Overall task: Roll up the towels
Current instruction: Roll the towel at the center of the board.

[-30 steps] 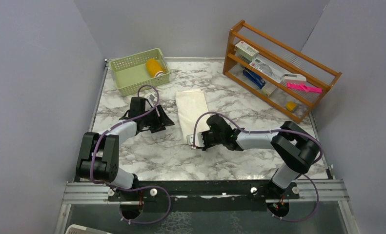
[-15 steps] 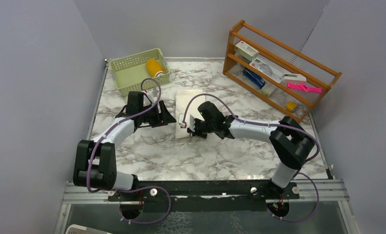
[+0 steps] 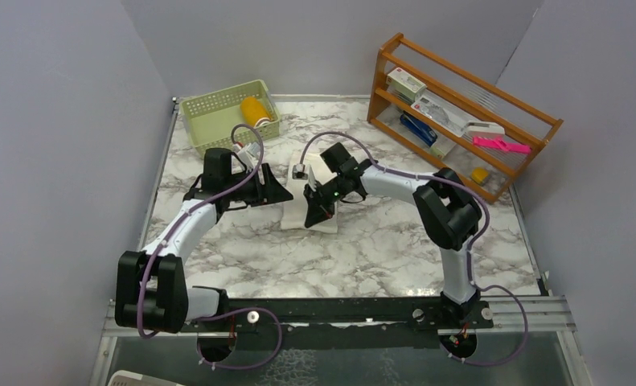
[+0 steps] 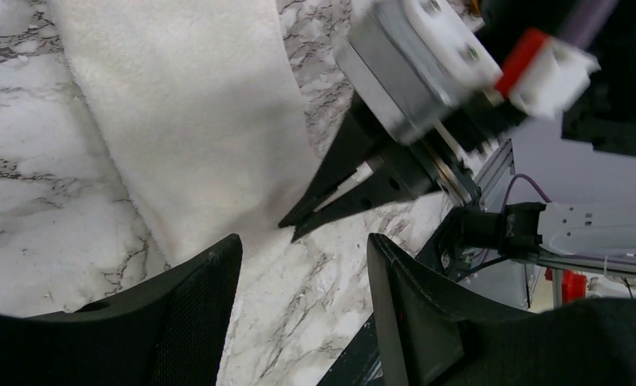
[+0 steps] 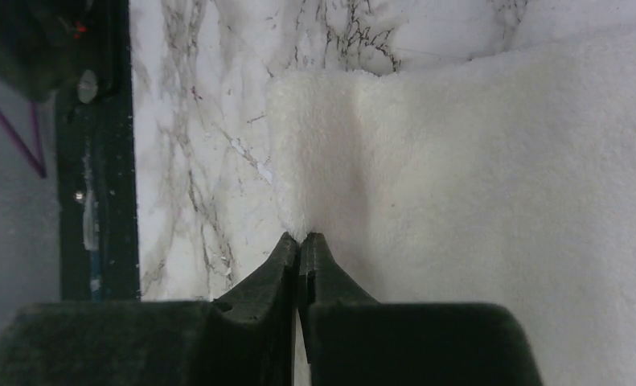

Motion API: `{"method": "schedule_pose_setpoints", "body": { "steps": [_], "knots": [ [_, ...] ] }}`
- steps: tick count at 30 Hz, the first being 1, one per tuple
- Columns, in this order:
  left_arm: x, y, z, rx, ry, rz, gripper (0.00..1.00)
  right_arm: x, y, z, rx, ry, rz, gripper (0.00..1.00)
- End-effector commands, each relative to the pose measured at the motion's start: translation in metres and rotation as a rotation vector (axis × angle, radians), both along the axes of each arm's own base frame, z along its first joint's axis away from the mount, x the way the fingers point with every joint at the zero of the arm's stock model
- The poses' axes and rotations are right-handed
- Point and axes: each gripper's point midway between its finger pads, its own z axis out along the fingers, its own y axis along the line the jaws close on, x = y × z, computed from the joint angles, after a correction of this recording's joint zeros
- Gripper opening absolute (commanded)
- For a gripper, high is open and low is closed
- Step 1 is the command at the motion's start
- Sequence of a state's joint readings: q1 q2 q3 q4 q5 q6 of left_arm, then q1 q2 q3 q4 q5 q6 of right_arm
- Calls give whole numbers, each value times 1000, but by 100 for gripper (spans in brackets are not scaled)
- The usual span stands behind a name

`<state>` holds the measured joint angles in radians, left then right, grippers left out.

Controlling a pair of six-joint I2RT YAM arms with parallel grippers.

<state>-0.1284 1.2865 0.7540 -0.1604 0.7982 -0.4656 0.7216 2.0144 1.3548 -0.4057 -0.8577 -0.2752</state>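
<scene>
Fingertips of the right gripper [image 5: 300,241] are pressed together with no gap between them, nipping the edge of the cream towel [image 5: 499,161]. From the wrist view, a shallow pucker in the cloth runs straight ahead of the tips. The towel's corner sits just ahead and slightly to their left. Most of the cloth spreads flat ahead and to the right of the fingers, lying on the marble table [image 5: 194,161], whose bare surface shows to the left of them.

Jaws of the left gripper [image 4: 298,265] stand apart and hold nothing. Its two dark fingers [image 4: 206,281] frame a patch of bare marble. The closed tips of the right gripper sit just beyond that gap, roughly centred between the two fingers, and touch the towel's border. The cream towel extends ahead of the left-hand finger and away from it. It is close to that finger, but I cannot tell whether the two touch.

From above, the left gripper [image 3: 281,193] points toward the towel's [image 3: 325,223] side edge and sits just beside it. The right gripper [image 3: 311,217] angles down onto the cloth near its near end.

Well behind the left gripper's fingers, the mustard-yellow towel [image 3: 255,110] lies as a roll inside a green basket [image 3: 226,138]. A wooden rack [image 3: 459,112] stands well apart on the right gripper's far side.
</scene>
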Motion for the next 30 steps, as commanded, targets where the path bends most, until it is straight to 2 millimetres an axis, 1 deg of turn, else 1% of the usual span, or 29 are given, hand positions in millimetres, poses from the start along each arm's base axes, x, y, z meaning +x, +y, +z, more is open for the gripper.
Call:
{"method": "schedule_pose_setpoints", "body": {
  "steps": [1, 4, 11, 16, 18, 21, 22, 25, 27, 28, 30],
  "knots": [
    [-9, -8, 14, -77, -37, -43, 61, -6, 5, 15, 33, 260, 25, 1],
    [-12, -10, 12, -105, -35, -48, 61, 2, 9, 2, -4, 307, 12, 1],
    [-17, -13, 6, -156, -21, -31, 59, 20, 11, -12, -13, 390, -45, 1],
    [-12, -15, 2, -178, -8, 0, 56, 37, 5, -30, -22, 472, -124, 1],
    [-11, -19, 0, -201, -1, 8, 54, 40, 2, -37, -19, 519, -142, 1],
    [-12, -31, -9, -197, 18, 7, 54, 43, 0, -47, -28, 553, -167, 1],
    [-13, -35, -14, -187, 26, 5, 53, 44, -1, -52, -40, 559, -178, 1],
    [-14, -45, -26, -184, 54, -2, 43, 45, -2, -65, -80, 581, -207, 1],
    [-13, -51, -32, -186, 74, -11, 34, 44, -3, -70, -92, 594, -214, 1],
    [-12, -52, -38, -181, 88, -9, 32, 45, -4, -71, -95, 595, -218, 1],
    [-7, -51, -50, -161, 119, 21, 32, 44, -5, -72, -98, 598, -222, 1]
  ]
}}
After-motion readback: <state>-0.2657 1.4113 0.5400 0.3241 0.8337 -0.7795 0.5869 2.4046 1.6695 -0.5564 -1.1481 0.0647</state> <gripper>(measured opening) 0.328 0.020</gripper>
